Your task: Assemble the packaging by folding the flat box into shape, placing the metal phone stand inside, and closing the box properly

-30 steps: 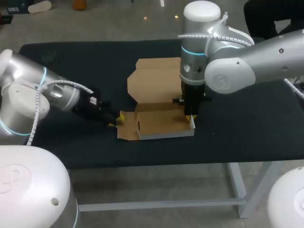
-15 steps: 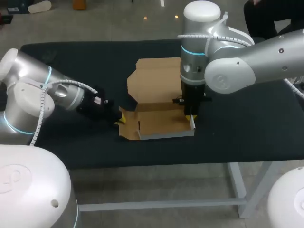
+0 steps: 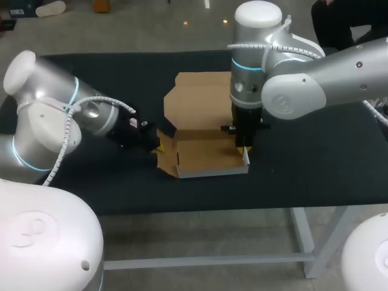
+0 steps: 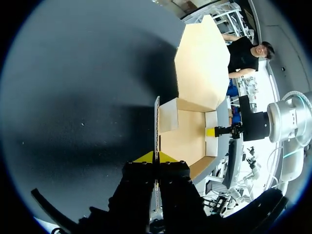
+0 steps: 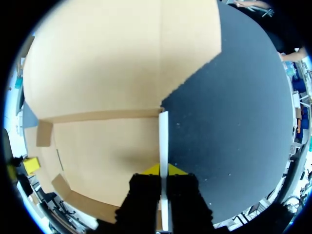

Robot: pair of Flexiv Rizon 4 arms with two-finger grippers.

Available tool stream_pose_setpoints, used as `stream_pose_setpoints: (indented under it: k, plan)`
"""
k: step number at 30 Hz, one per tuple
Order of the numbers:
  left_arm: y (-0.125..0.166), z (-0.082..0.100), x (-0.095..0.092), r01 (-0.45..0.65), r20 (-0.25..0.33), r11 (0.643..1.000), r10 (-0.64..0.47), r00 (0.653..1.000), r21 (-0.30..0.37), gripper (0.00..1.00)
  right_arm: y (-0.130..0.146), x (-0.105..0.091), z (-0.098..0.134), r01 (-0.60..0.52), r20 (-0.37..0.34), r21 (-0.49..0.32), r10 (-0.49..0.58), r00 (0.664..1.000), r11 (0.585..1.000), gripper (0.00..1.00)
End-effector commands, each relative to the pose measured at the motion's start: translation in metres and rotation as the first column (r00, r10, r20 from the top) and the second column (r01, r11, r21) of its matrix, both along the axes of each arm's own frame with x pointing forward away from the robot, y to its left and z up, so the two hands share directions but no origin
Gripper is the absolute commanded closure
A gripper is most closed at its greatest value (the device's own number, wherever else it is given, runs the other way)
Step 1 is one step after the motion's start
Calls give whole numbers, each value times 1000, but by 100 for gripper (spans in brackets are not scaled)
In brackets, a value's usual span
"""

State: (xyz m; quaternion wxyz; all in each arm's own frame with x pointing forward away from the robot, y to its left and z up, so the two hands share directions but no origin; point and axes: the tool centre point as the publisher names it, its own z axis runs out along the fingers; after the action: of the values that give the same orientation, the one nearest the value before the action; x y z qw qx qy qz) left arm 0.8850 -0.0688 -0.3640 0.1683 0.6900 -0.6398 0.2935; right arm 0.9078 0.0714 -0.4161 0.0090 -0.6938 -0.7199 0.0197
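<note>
The brown cardboard box [image 3: 203, 156] lies partly folded in the middle of the table, its lid [image 3: 200, 100] flat behind the base. My left gripper [image 3: 159, 147] is shut on the box's left side flap [image 4: 157, 124], which is partly raised, slanting out to the left, and edge-on between the yellow tips [image 4: 156, 157]. My right gripper [image 3: 243, 150] is shut on the right side wall [image 5: 163, 136], held upright between its tips [image 5: 163, 169]. The low front wall [image 3: 212, 172] is raised. No metal phone stand shows in any view.
The black table [image 3: 315, 157] stretches bare to the right of the box and along its front edge [image 3: 200, 203]. My right arm's large silver elbow [image 3: 297, 91] hangs over the back right of the table.
My left gripper closed on the left side flap and moved right and up, lifting the flap from flat to a slant. The right arm and its wall kept still.
</note>
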Motion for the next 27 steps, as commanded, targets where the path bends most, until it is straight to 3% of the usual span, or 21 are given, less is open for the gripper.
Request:
stream_pose_setpoints:
  k: [1, 6, 18, 20, 27]
  plan:
    - [-14, 5, -2, -39, -2, 991, 40, 999, 130, 93, 2, 1, 1, -1, -5, 0, 1, 1000, 1000, 100]
    - [-23, 8, 0, -42, -19, 982, 47, 999, 182, 85, 2, 1, 1, -1, -5, 0, 1, 1000, 1000, 100]
    - [-37, 19, -2, -22, -36, 976, 31, 999, 215, 69, 2, 1, 1, -1, -5, 0, 1, 1000, 1000, 100]
    - [-38, 21, -2, -12, -42, 979, 21, 999, 205, 65, 2, 1, 1, -1, -5, 0, 1, 1000, 1000, 100]
    - [-25, 37, -9, 28, -46, 993, -23, 999, 113, 64, 2, 1, 1, -1, -5, 0, 1, 1000, 1000, 100]
